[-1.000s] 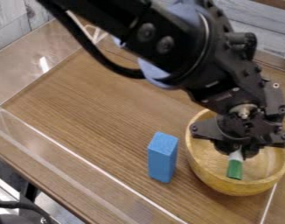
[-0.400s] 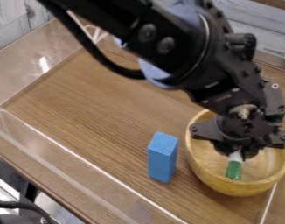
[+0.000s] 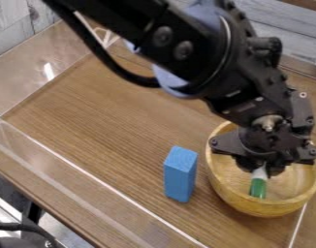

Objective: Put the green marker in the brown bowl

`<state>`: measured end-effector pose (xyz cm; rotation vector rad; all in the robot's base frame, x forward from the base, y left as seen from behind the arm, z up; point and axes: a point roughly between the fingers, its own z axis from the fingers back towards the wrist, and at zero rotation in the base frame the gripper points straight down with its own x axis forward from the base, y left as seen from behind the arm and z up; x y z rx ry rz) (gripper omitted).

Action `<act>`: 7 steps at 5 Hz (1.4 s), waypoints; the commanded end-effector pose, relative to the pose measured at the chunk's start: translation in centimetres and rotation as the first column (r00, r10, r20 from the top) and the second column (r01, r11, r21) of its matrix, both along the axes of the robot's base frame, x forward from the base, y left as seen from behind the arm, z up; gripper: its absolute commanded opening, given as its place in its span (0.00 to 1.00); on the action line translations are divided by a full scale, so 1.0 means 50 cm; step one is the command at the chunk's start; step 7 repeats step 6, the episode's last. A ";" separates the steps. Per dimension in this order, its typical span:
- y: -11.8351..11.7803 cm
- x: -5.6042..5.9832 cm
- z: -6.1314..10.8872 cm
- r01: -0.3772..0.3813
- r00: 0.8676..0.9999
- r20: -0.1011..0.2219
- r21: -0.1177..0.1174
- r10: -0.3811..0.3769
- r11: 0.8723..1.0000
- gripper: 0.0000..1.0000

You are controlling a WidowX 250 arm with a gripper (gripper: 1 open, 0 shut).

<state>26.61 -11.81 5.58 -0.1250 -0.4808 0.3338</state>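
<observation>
The brown bowl [image 3: 231, 190], light tan wood with thick walls, sits at the lower right of the table. My gripper [image 3: 262, 167] reaches down into it from above and is shut on the green marker [image 3: 259, 185]. Only the marker's lower end shows below the fingers, white with green, hanging inside the bowl near its floor. Whether that tip touches the bowl's floor I cannot tell. The black arm hides the bowl's far rim.
A blue rectangular block [image 3: 181, 173] stands upright just left of the bowl. The wooden table [image 3: 96, 116] has clear raised walls along its left and front edges. The black arm [image 3: 187, 48] stretches across the upper half of the view.
</observation>
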 end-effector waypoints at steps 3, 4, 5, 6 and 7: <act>0.010 0.021 0.030 -0.004 0.999 0.038 -0.015 0.004 1.000 0.00; 0.014 0.026 0.034 -0.002 0.999 0.044 -0.016 0.003 1.000 0.00; 0.017 0.031 0.037 -0.001 0.999 0.047 -0.017 0.002 1.000 0.00; 0.021 0.037 0.041 0.001 0.999 0.050 -0.018 0.000 1.000 0.00; 0.021 0.037 0.041 0.001 0.999 0.050 -0.018 0.000 1.000 0.00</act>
